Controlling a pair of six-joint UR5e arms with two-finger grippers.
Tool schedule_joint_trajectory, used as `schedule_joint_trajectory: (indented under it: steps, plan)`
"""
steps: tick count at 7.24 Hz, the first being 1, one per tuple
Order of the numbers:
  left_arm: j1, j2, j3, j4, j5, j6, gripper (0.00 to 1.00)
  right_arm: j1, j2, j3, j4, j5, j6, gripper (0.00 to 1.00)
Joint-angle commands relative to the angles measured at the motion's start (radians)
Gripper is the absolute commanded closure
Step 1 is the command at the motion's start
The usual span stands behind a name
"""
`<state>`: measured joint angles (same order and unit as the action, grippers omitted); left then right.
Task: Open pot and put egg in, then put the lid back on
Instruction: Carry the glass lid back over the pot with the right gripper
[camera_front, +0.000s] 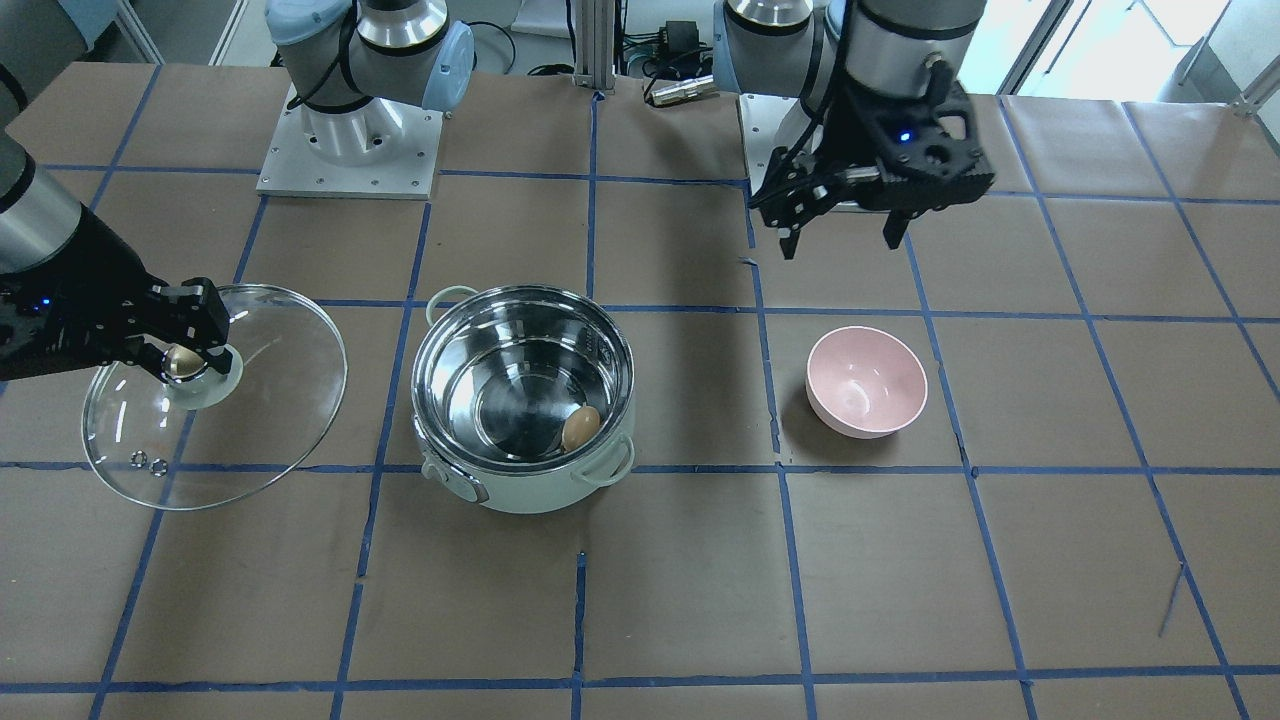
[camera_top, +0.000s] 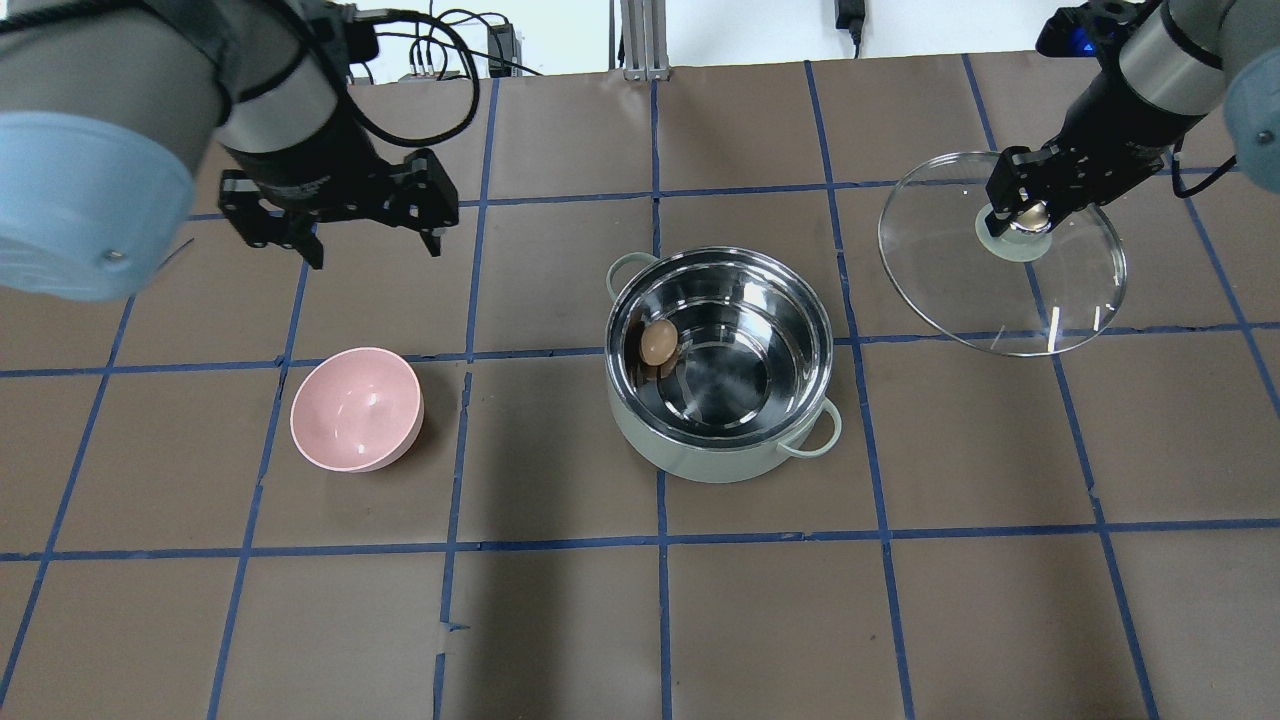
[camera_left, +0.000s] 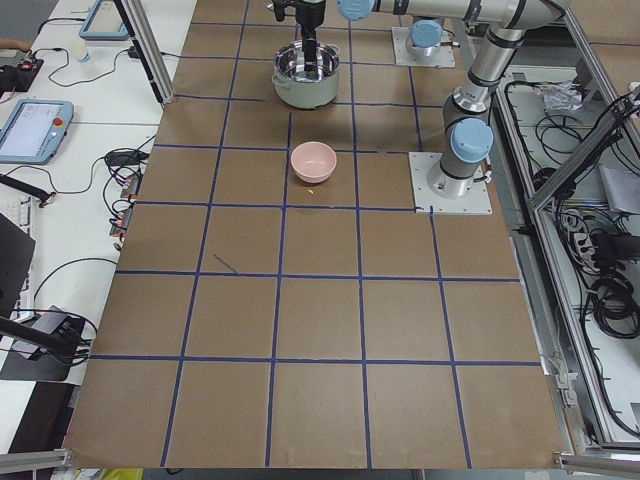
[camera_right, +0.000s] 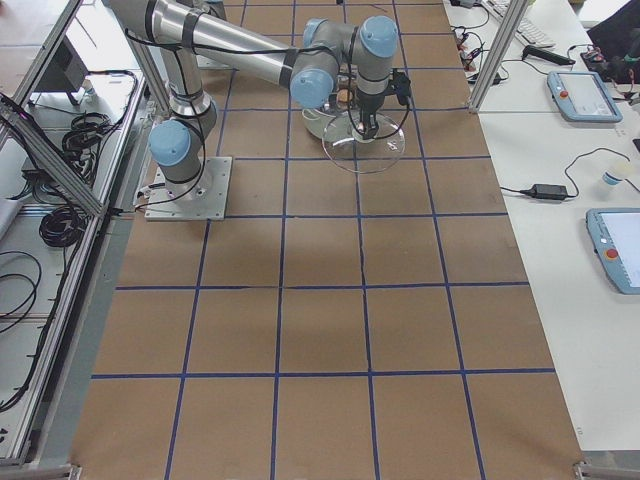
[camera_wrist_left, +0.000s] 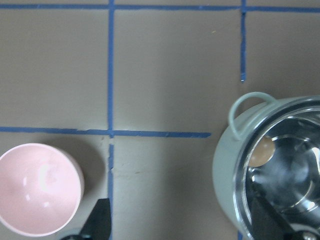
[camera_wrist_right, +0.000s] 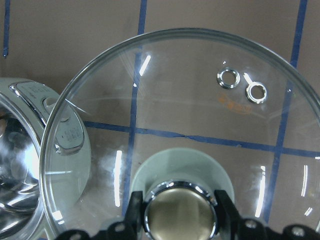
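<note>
Clamped in the right gripper (camera_wrist_right: 180, 207), whose fingers are closed tight on it, the knob (camera_wrist_right: 180, 220) sits at the bottom of the wrist view, and the glass lid (camera_wrist_right: 200, 100) hangs tilted from it. Beside and below that gripper, clear of the lid, stands the open pot (camera_top: 720, 455), with the egg (camera_top: 657, 342) inside against its wall. Beyond the pot the left gripper (camera_top: 375, 255) hovers, fingers spread and empty, near the pink bowl (camera_top: 355, 410). Glass is stiff, breakable and probably weighty. The central knob looks the only sound hold, and a level, gentle seating seems wise.
</note>
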<state>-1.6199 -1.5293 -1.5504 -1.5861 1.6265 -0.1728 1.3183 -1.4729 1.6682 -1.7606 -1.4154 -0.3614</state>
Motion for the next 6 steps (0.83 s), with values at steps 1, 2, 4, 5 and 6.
schedule_joint_trajectory:
  steps: [1, 2, 4, 5, 6]
  plan:
    - [0.087, 0.005, 0.128, -0.155, -0.016, 0.067, 0.0, 0.143, -0.012, -0.001, 0.0, -0.008, 0.155, 0.72]
    - [0.098, -0.027, 0.134, -0.152, -0.005, 0.079, 0.0, 0.238, -0.012, -0.002, -0.014, -0.013, 0.303, 0.72]
    - [0.089, -0.04, 0.122, -0.091, -0.016, 0.091, 0.0, 0.378, 0.0, -0.001, -0.084, -0.014, 0.506, 0.72]
    - [0.078, -0.035, 0.102, -0.091, -0.016, 0.093, 0.0, 0.421, 0.012, -0.001, -0.112, -0.013, 0.548, 0.72]
    - [0.081, -0.013, 0.089, -0.091, -0.016, 0.096, 0.0, 0.459, 0.035, -0.001, -0.137, -0.013, 0.602, 0.72]
